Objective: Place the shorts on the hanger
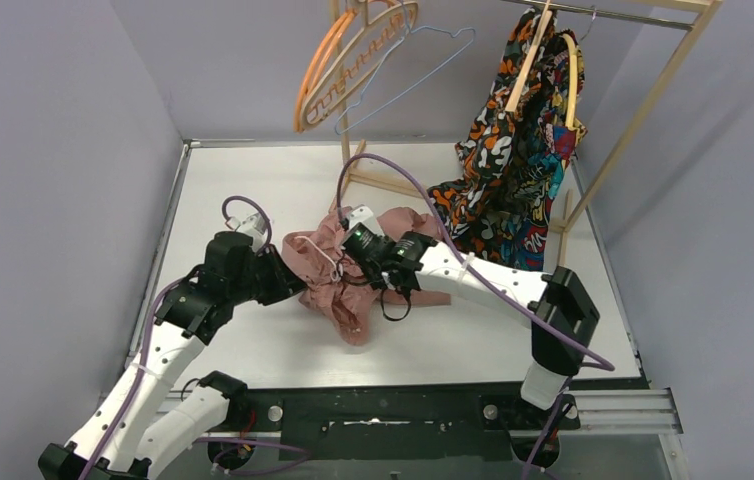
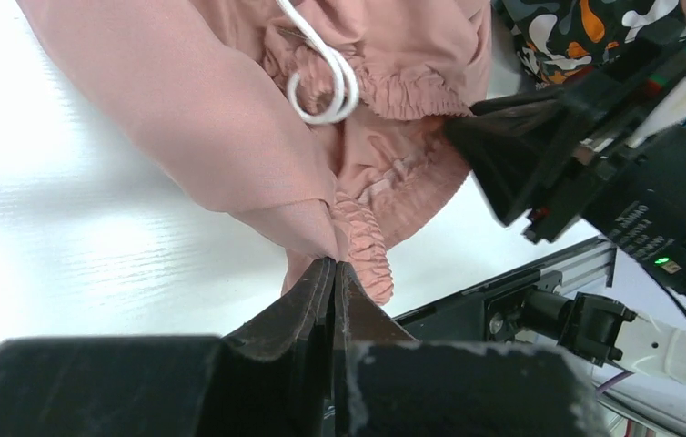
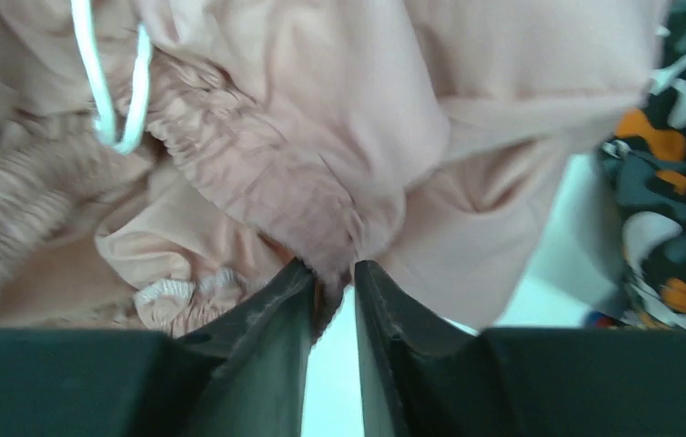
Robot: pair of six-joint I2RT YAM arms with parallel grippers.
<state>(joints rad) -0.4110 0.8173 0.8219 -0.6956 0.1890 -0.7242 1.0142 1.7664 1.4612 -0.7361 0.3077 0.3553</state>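
The dusty-pink shorts (image 1: 338, 285) lie bunched mid-table between both arms. My left gripper (image 1: 291, 277) is shut on a fold of the shorts beside the gathered waistband; in the left wrist view its tips (image 2: 334, 264) pinch pink fabric (image 2: 230, 118) below the looped white drawstring (image 2: 326, 82). My right gripper (image 1: 351, 258) comes in from the right; in the right wrist view its jaws (image 3: 332, 270) stand close together with a ridge of waistband fabric (image 3: 321, 118) caught at the tips. The light-blue wire hanger (image 1: 408, 80) hangs from the rack at the back, apart from both grippers.
An orange plastic hanger (image 1: 315, 80) and a pale wooden hanger (image 1: 373, 45) hang beside the blue one. A multicoloured patterned garment (image 1: 513, 170) hangs from the wooden rack (image 1: 643, 110) at back right, its hem near the shorts. Grey walls enclose the table.
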